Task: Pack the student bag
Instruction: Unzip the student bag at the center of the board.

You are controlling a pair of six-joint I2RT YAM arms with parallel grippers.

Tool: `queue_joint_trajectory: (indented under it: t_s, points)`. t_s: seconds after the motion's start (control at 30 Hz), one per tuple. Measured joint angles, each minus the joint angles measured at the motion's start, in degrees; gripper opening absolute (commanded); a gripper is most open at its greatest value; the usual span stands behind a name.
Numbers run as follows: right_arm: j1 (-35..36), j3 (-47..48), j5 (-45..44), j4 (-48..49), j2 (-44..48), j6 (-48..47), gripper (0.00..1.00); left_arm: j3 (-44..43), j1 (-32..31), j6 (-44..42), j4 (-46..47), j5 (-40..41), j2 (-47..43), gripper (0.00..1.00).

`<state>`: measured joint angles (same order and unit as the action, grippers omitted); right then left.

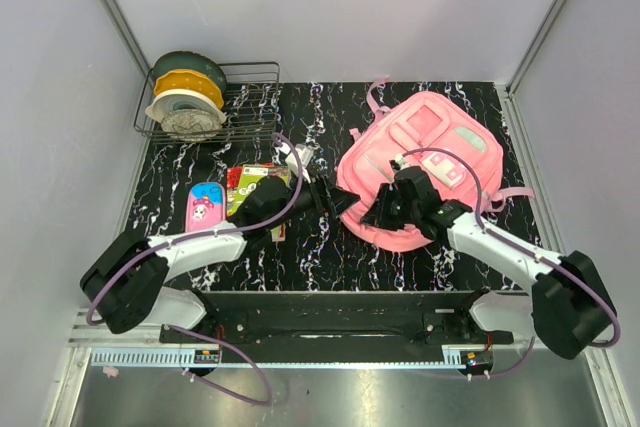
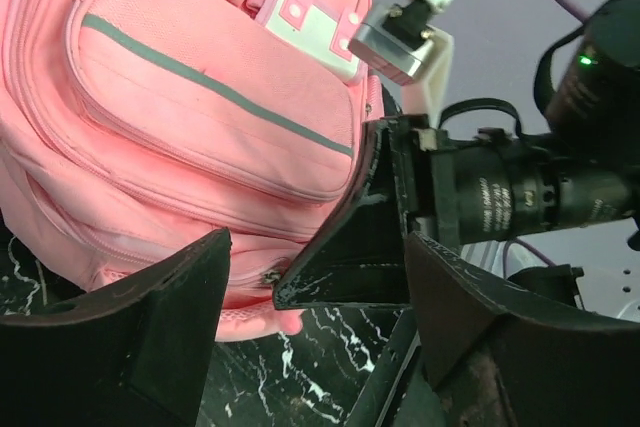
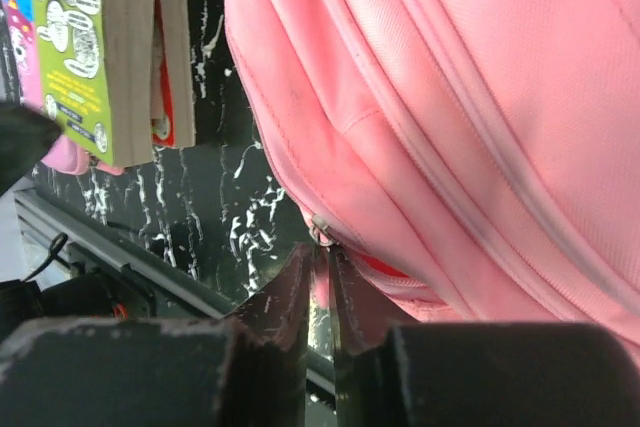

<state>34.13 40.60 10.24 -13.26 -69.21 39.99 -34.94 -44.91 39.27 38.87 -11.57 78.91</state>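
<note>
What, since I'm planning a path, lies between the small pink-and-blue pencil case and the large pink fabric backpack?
In the top view: a green-covered book stack, then the left gripper, jaws open, beside the pink backpack.

Left arm and right arm angled inward, wrists close; left jaws wide apart, right jaws almost together.

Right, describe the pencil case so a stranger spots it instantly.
Find the wire rack in the table's far-left corner. Toward the near edge, left of the green book, lies the pencil case. Only it is small, rounded, pink and blue.
</note>
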Motion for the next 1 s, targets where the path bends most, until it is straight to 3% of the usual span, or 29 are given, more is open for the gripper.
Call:
queue_joint_trajectory:
  t_s: [0.03, 0.13, 0.27, 0.43, 0.63, 1.0]
  points:
    - [0.0, -0.6, 0.3, 1.2, -0.8, 0.5, 0.43, 0.3, 0.0, -0.7, -0.8, 0.1, -1.0, 0.75]
    - [-0.1, -2.0, 1.5, 4.2, -2.3, 1.8, 0.6, 1.6, 0.0, -2.4, -3.7, 0.0, -3.4, 0.75]
    - [-0.1, -3.6, 2.4, 6.8, -0.6, 3.3, 0.71, 2.7, -0.1, -4.5, -8.0, -0.5, -4.3, 0.75]
    - [-0.2, -6.8, -2.0, 4.4, 8.9, 7.3, 0.76, 3.1, -1.8, -7.2, -13.5, -0.6, -4.4, 0.75]
    - [-0.5, -10.2, -12.9, -3.2, 22.0, 14.1, 0.75, 2.9, -6.0, -11.4, -17.8, -0.7, -4.1, 0.75]
    - [-0.5, -13.9, -17.3, -10.7, 31.6, 19.3, 0.74, -5.7, -6.8, -17.9, -20.8, -3.7, 7.8, 0.74]
